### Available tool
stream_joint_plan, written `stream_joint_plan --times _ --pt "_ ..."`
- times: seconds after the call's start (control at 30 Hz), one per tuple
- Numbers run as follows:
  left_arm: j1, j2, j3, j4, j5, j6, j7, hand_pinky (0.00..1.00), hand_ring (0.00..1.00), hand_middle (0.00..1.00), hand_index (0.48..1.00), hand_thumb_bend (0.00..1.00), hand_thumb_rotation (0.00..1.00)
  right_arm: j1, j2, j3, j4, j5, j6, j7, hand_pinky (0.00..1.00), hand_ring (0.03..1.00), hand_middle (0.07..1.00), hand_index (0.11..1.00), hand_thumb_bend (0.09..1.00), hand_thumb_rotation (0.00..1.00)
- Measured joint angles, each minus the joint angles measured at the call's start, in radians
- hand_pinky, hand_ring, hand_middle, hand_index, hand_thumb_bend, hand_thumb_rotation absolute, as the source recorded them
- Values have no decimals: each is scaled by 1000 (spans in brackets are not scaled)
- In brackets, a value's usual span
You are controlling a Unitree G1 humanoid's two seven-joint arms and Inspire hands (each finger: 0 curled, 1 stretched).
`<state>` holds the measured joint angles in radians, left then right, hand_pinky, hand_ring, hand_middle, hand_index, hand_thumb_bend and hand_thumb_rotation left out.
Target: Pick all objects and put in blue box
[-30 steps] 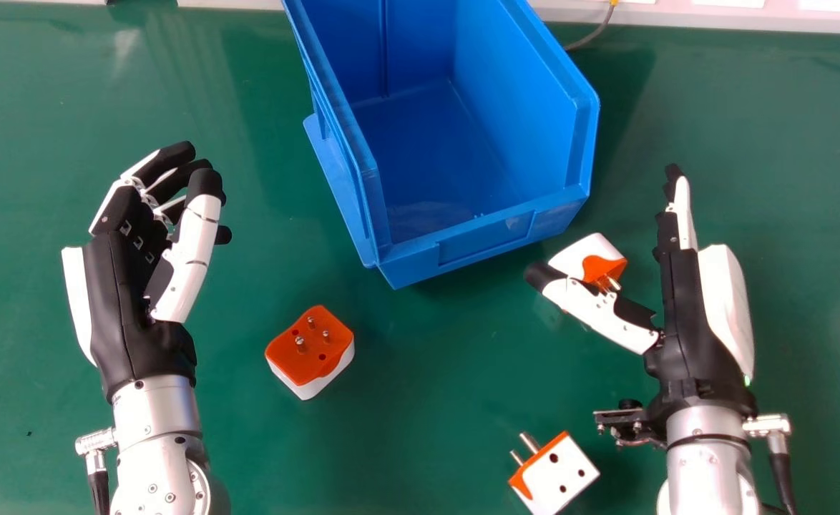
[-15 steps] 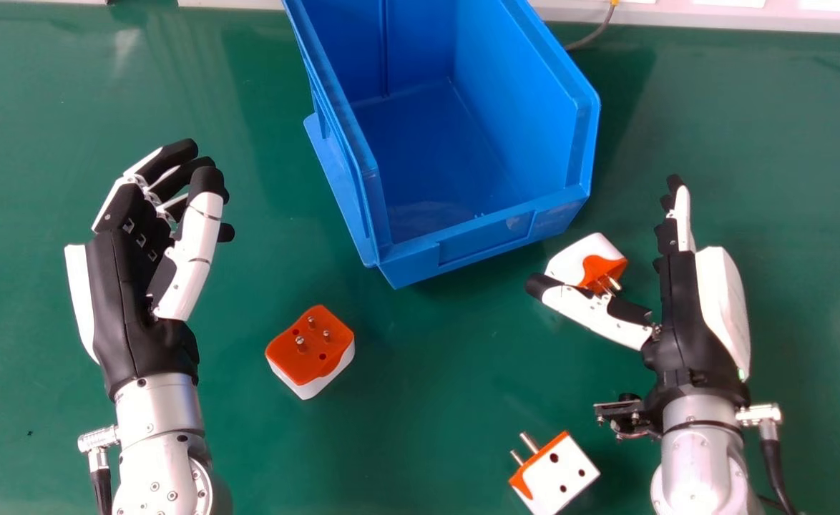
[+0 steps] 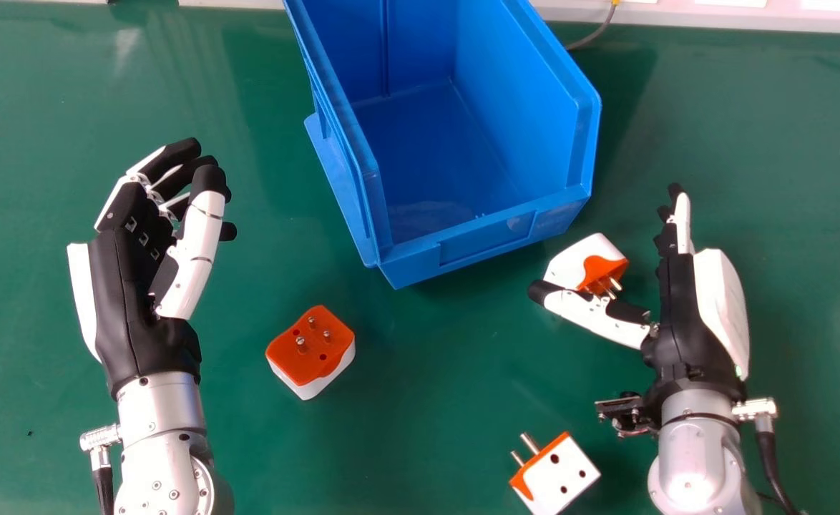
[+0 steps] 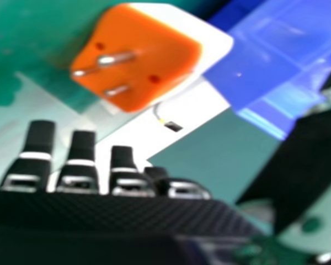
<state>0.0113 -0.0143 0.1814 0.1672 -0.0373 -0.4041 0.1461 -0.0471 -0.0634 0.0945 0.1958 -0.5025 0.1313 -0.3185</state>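
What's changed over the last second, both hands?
Right hand: fingertips and thumb tip have shifted slightly toward the robot. Left hand: drifted slightly to the right. Nothing grasped or released. Blue box, left plug, near plug and plug by the right thumb all stayed put.

Blue box (image 3: pixel 481 243): just the one!
Orange-and-white plug adapters (image 3: pixel 313 357): three, count them!
Robot hands: two, left hand (image 3: pixel 123 307), right hand (image 3: pixel 677 315)!

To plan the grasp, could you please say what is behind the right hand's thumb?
In the head view, an orange and white plug adapter, metal pins showing; the thumb hides part of its near edge.
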Motion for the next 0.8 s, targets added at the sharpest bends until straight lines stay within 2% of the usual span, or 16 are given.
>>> stream_joint_plan --times 0.37,0.5,0.63,0.8 --pt "0 -1 0 0 0 -2 3 483 618 687 676 610 484 -30 -61 41 47 -23 10 0 828 907 952 986 907 422" --pt "0 -9 0 0 -1 -1 6 485 620 687 675 603 477 -49 -82 57 67 -27 12 3 822 901 947 976 921 423" --pt "0 -9 1 -1 -2 -1 7 484 619 687 673 604 474 -68 -101 70 88 -30 16 16 818 898 942 969 928 425" --pt "2 -10 0 -22 -1 4 9 485 621 688 673 606 469 -106 -112 83 136 -46 18 18 814 891 932 950 940 428"
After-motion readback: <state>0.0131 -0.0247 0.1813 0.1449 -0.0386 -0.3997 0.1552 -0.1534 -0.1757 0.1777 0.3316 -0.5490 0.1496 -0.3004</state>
